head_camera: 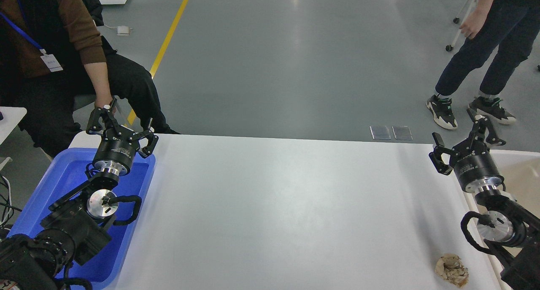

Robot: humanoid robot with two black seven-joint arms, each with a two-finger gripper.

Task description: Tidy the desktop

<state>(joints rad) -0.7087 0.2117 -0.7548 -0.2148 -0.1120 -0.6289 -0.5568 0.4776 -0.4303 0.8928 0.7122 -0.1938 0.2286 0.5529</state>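
The desktop (278, 205) is a wide matte white tabletop filling the middle of the head view. A crumpled tan paper ball (452, 270) lies on it near the front right corner. My left gripper (121, 125) hovers open above the far end of the blue tray (63, 184), with nothing between its fingers. My right gripper (463, 136) is open over the desktop's far right edge, also holding nothing, well behind the paper ball.
A beige bin (521, 172) stands at the right edge beside my right arm. A seated person (50, 62) is close behind the blue tray at far left. Another person (485, 58) stands on the grey floor beyond the far right.
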